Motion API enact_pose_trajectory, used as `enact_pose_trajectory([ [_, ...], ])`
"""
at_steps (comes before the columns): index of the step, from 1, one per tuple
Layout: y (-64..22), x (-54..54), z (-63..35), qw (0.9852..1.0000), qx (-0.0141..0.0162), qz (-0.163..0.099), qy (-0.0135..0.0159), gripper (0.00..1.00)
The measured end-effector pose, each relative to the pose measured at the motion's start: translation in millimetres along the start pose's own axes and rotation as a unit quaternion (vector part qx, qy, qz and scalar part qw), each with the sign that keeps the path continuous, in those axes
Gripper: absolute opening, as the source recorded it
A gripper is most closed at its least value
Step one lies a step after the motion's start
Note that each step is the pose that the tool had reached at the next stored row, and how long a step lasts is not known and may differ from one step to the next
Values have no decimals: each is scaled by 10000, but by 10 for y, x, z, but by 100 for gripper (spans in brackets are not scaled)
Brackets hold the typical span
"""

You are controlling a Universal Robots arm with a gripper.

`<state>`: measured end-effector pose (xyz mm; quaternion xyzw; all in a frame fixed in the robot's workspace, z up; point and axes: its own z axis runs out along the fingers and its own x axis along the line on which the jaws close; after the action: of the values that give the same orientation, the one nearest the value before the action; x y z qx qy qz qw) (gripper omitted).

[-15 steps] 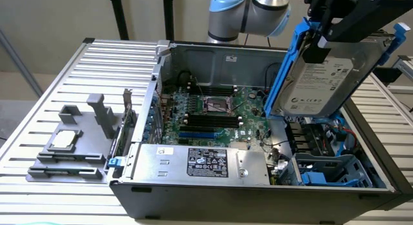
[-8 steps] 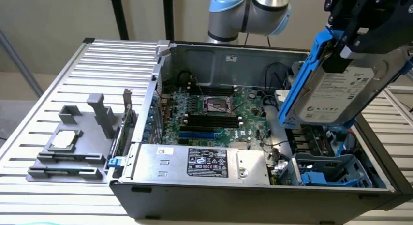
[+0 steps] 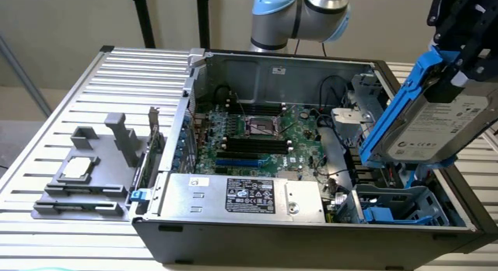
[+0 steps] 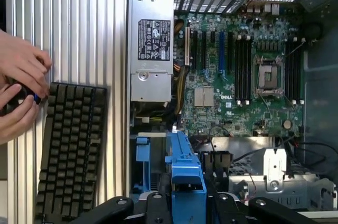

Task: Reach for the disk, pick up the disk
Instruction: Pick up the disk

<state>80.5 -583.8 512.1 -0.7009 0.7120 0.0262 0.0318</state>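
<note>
The disk (image 3: 435, 128), a silver-grey hard drive with a white label and blue rails, hangs tilted above the open computer case (image 3: 311, 239) at the exterior view's right. It is clear of the blue drive cage (image 3: 397, 208) below it. My gripper (image 3: 449, 84) comes down from the upper right and is shut on the disk's upper edge. In the wrist view the disk's blue rail (image 4: 185, 174) sits between my black fingers (image 4: 156, 205), with the gripper (image 4: 187, 205) clamped around it.
Inside the case lie the green motherboard (image 3: 257, 137) and a large silver box (image 3: 241, 196) with a black-and-white label. A grey fixture holding a small square chip (image 3: 78, 166) stands on the slatted table. A person's hands (image 4: 18, 92) rest by a black keyboard (image 4: 71, 150).
</note>
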Motion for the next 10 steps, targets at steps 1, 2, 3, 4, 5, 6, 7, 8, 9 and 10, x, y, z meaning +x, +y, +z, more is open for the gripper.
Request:
enact_pose_trajectory([
  [1,-34,20,5,10000,0,-1,0,33],
  [2,-66,41,10,10000,0,-1,0,33],
  [3,-96,64,17,10000,0,0,0,33],
  [4,-121,90,28,10000,0,0,0,33],
  [5,-144,117,41,10000,0,0,-1,33],
  [6,-164,150,57,10000,0,0,-1,33],
  [7,-179,185,72,10000,0,-1,-2,33],
  [8,-189,217,87,10000,0,0,-2,33],
  [9,-197,243,102,10000,0,-1,-1,33],
  [10,-197,256,119,10000,0,0,-4,33],
])
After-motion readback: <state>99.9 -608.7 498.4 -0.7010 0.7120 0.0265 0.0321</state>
